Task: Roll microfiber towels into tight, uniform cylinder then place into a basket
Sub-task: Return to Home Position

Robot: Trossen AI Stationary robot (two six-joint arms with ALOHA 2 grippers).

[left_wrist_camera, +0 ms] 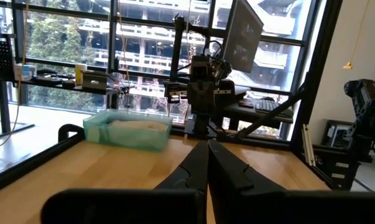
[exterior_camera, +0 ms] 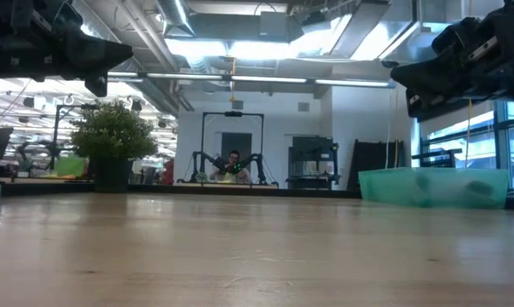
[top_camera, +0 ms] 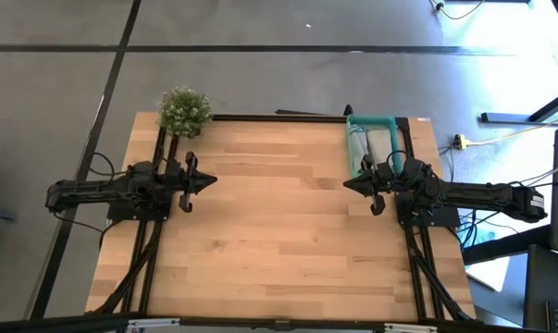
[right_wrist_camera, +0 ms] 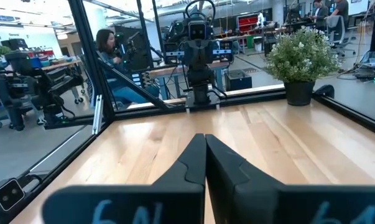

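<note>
The teal basket (top_camera: 371,118) stands at the table's far right edge. Two towels lie lengthwise in it, side by side: a light blue one (top_camera: 356,144) and a pale grey-beige one (top_camera: 379,146). In the left wrist view the pale towel (left_wrist_camera: 136,124) shows above the basket's wall (left_wrist_camera: 125,138). My left gripper (top_camera: 214,180) hovers shut over the table's left side, pointing right. Just in front of the basket, my right gripper (top_camera: 346,183) hovers shut, pointing left. Both are level and hold nothing.
A small bushy plant in a dark pot (top_camera: 184,109) stands at the far left corner. Bare wooden tabletop (top_camera: 279,231) lies between the two grippers and toward the near edge. A person (right_wrist_camera: 109,56) sits at a desk beyond the table.
</note>
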